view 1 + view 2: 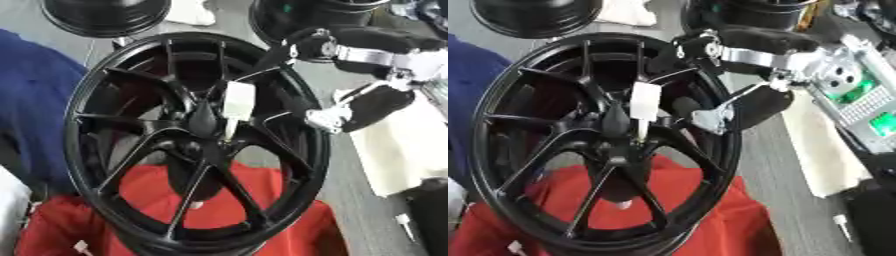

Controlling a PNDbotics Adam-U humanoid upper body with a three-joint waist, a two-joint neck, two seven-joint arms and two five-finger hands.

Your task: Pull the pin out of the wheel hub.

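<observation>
Right hand (702,107) over wheel hub (197,145), beside white pin (236,102)

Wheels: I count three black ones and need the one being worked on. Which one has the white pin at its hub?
The big spoked wheel in front, over the red cloth, with the white pin at its hub. The two behind show only rims.

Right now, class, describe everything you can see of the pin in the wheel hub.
The pin is a pale, off-white piece, plastic by its look, with a broad rectangular head and a thin stem below. It stands nearly upright at the centre of the black spoked wheel, its stem reaching down to the hub, so it is not yet out. The right hand reaches in from the right; it does not touch the pin.
</observation>
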